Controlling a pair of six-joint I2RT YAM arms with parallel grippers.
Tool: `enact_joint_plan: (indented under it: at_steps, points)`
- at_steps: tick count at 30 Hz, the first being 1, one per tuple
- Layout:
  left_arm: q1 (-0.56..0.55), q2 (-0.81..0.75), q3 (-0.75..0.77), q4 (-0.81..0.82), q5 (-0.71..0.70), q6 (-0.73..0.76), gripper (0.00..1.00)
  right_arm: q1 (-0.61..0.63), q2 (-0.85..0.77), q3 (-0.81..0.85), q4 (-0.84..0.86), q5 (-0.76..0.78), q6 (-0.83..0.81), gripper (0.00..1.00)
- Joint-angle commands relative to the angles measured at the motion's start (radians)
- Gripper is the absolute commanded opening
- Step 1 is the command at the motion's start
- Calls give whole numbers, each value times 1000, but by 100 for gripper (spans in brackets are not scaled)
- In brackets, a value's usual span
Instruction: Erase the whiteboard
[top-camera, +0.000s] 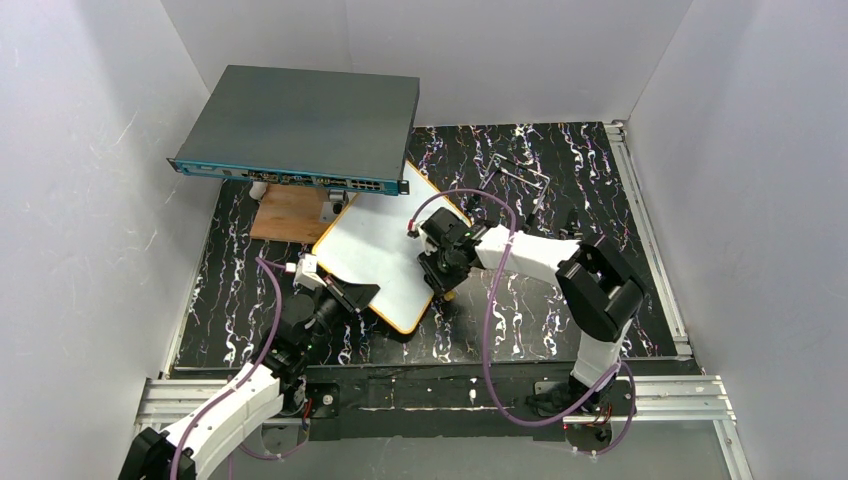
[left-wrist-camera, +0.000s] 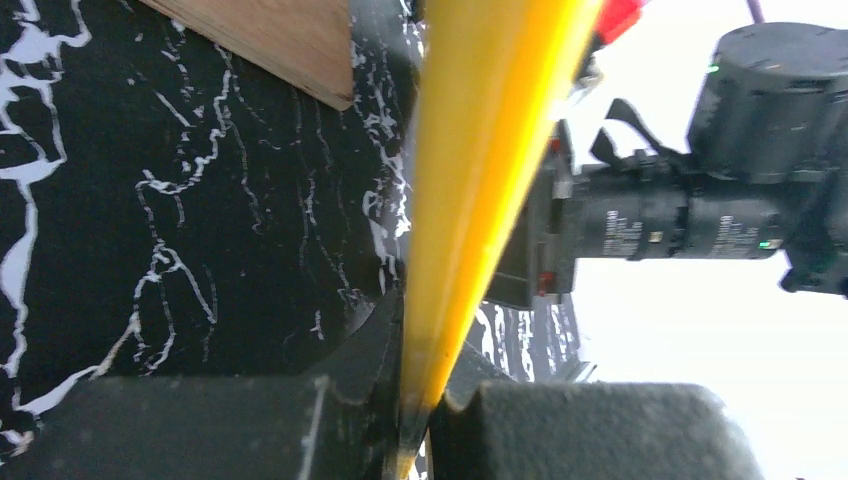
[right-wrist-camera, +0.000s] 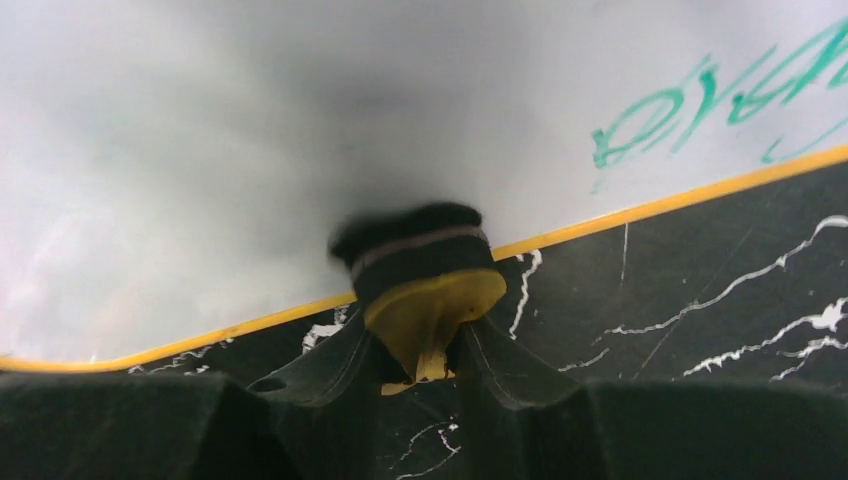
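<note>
The whiteboard (top-camera: 372, 248), white with a thin yellow-orange frame, lies slanted on the black marbled table, its far end tucked under the grey box. My left gripper (top-camera: 352, 298) is shut on its near edge; in the left wrist view the yellow frame (left-wrist-camera: 480, 170) runs edge-on between the jaws of the left gripper (left-wrist-camera: 425, 410). My right gripper (top-camera: 443, 272) is shut on a yellow eraser with a black felt pad (right-wrist-camera: 425, 270), which presses on the whiteboard (right-wrist-camera: 250, 130) at its rim. Green handwriting (right-wrist-camera: 720, 100) shows to the right of the eraser.
A large dark-grey flat box (top-camera: 300, 125) rests over a brown wooden board (top-camera: 290, 212) at the back left. A thin metal frame (top-camera: 525, 172) lies at the back centre. White walls close in on three sides, with metal rails along the right and near edges.
</note>
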Motion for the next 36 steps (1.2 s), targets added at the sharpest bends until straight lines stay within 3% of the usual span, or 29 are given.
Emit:
enact_joint_plan:
  at_steps: [1,4,8,16,22,29,33,36]
  points:
    - [-17,24,13,116,167,-98,0,27,71,11,23,34,-21,1]
    - [-17,25,11,114,169,-93,0,72,44,-10,26,-61,-34,1]
    - [-17,11,15,93,185,-86,0,136,2,-13,50,-58,-56,1]
    - [-17,-61,38,-21,233,-60,0,-136,-44,15,40,-106,-71,1]
    - [-17,-60,50,-33,282,-58,0,-225,-54,16,82,-115,-128,1]
    - [-17,-75,60,-68,327,-51,0,-253,40,98,60,-50,-151,1]
    - [-17,-102,57,-101,320,-40,0,-236,-19,30,27,-163,-133,1]
    - [-17,-81,50,-71,320,-43,0,-134,-104,-47,54,-244,-125,1]
